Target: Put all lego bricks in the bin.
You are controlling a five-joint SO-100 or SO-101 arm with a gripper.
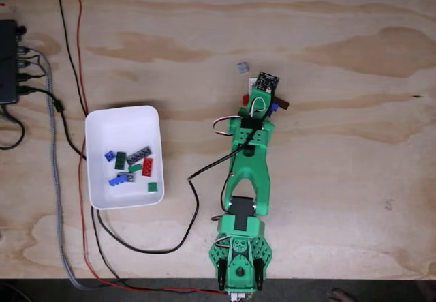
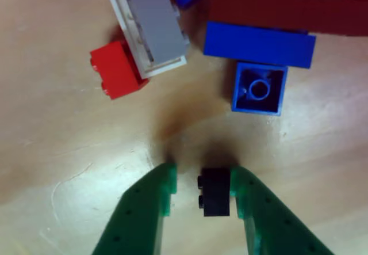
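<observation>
Your green gripper (image 2: 202, 194) sits narrowed around a small black brick (image 2: 215, 193) on the plywood table (image 1: 340, 165), right finger touching it; just beyond lie red (image 2: 117, 69), grey (image 2: 154, 18) and blue bricks (image 2: 260, 88); the white bin (image 1: 122, 121), well left in the fixed view, holds several bricks.

A pale plywood tabletop (image 1: 340, 36) with darker swirling grain is filling most of the fixed view, lying under even, soft light. A black box (image 1: 8, 60) is sitting at the left edge, with black, red and braided grey cables (image 1: 56, 200) trailing down the left side toward the dark strip along the bottom edge
</observation>
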